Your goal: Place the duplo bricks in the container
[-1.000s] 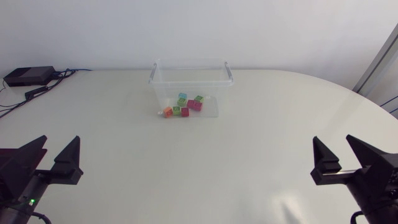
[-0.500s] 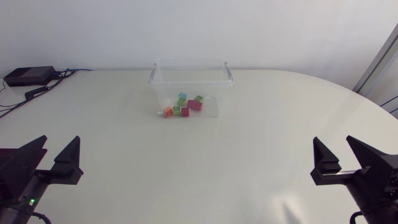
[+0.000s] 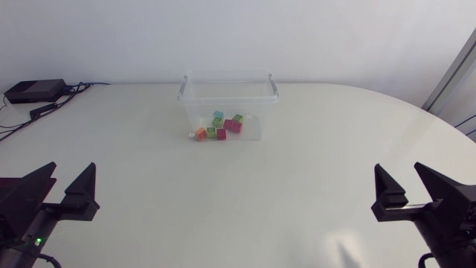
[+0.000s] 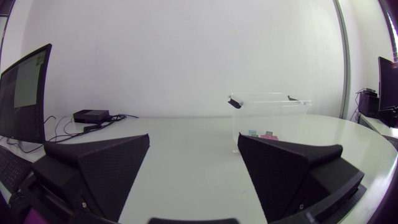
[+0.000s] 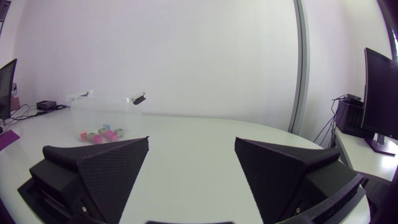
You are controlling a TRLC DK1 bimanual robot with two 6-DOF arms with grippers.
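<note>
Head view: duplo bricks all in container, far ahead btw arms, slightly nearer left gripper; it & right gripper wide open, empty.

Container: clear, colourless plastic, with grey handles.
Inside it, through the wall: orange brick, green brick, red brick, magenta brick, teal brick, second green brick.
Table: plain off-white.
Left gripper and right gripper: matte black, fine grainy texture in the wrist views.
Light on the left arm: green.
Box and cables: black.
</note>
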